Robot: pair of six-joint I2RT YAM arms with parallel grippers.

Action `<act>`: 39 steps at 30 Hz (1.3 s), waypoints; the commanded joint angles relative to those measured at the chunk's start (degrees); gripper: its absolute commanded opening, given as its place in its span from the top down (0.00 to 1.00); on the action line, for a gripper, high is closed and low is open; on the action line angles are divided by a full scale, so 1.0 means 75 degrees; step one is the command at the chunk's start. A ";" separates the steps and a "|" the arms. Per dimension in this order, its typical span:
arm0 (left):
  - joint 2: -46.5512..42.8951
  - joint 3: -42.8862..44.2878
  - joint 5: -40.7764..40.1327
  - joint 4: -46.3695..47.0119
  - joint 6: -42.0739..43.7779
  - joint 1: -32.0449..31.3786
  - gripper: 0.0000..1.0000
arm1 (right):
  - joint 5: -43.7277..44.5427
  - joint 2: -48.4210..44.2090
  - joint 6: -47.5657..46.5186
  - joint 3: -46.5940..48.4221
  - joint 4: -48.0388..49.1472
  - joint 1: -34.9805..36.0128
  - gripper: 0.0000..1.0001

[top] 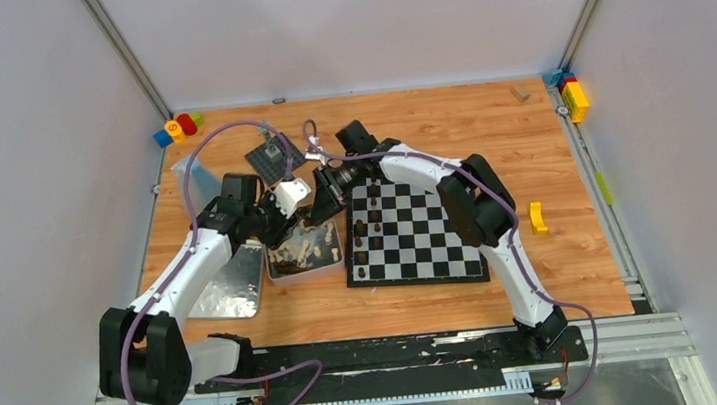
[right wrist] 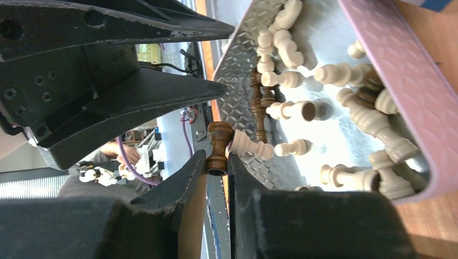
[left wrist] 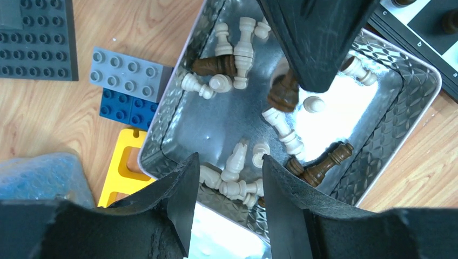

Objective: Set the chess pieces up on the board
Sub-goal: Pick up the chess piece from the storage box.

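Brown chess piece [right wrist: 219, 141] | R end effector [right wrist: 217, 164] gripping it | L end effector [left wrist: 229, 167] half-open, empty

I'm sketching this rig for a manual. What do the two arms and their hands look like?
The left arm and right arm each have white tubular links between bulky black joint housings. A purple cable loops along each arm. The left hand and right hand each have two matte black, wedge-shaped fingers that taper to blunt tips and have scuffed surfaces.
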 commanded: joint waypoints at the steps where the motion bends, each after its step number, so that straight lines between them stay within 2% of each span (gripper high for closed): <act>1: -0.0311 -0.0077 0.0033 -0.0053 0.0078 0.0025 0.46 | 0.0522 -0.0180 -0.0773 0.0064 -0.0440 -0.0220 1.00; 12: -0.0221 -0.0095 0.0109 -0.0017 0.0040 0.0024 0.46 | 0.1218 0.0050 -0.1417 0.0343 -0.1057 -0.0451 1.00; 39: -0.0083 -0.0054 0.0188 -0.0053 0.0098 0.0020 0.47 | 0.1499 -0.0106 -0.1799 0.0545 -0.1522 -0.0625 1.00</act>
